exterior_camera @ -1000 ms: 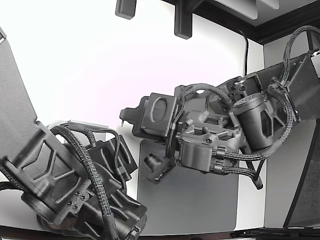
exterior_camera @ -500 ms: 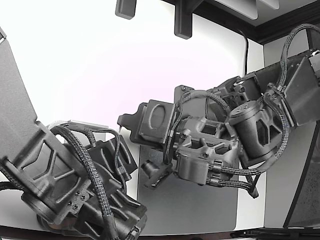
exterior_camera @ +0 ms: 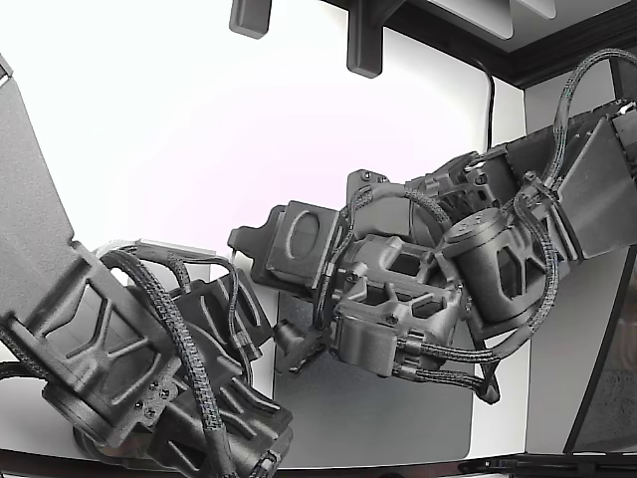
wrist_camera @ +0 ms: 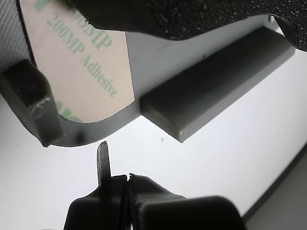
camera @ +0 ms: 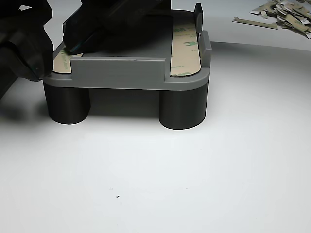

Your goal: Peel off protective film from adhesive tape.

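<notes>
The end effector [wrist_camera: 115, 179] is pinched closed on nothing, its thin tips hovering just off the rounded corner of the grey fixture [wrist_camera: 158, 52]. The tan adhesive tape [wrist_camera: 79, 62], film on, lies flat on that fixture, which stands on the white bench [camera: 194, 184].

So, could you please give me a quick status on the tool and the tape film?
Tool shut, empty, tips just off the part's edge. Film still on the tape strip, unpeeled. Raised post sits beside the approach.
</notes>
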